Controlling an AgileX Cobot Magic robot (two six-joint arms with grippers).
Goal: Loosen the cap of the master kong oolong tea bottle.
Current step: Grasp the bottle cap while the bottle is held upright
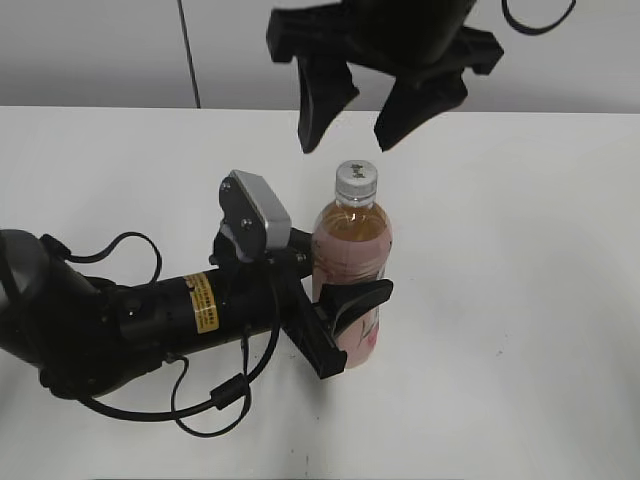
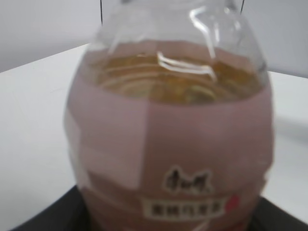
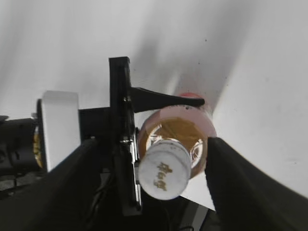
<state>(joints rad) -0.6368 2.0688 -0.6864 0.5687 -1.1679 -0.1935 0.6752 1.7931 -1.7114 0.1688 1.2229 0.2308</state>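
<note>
1. Nearest in the exterior view, in the lower left of the frame, the left arm lies low over the white table [image 1: 520, 300], with black cables looping beside it.
2. The left gripper [image 1: 335, 305] sits a little left of the frame's middle. Its fingers stand at a middle width and hold the lower body of the master kong oolong tea bottle [image 1: 352, 270], one dark finger crossing the pink label in front.
3. The bottle stands upright on the table near the centre of the frame. In the left wrist view it fills almost the whole picture, with amber tea above the pink label.
4. The cap [image 1: 356, 178] is white and is on the bottle neck, just above the centre of the frame.
5. Above the cap, at the top middle of the frame, the right gripper [image 1: 350, 130] hangs with its two black fingers spread wide; they do not touch the cap. In the right wrist view the cap sits between the two fingers, in the lower middle.
6. The table surface is plain white and matte, with soft shadows near the bottle.
7. Farthest, along the top of the frame, a pale grey wall [image 1: 90, 50] rises behind the table, with one thin dark vertical line [image 1: 188, 50] at upper left.
</note>
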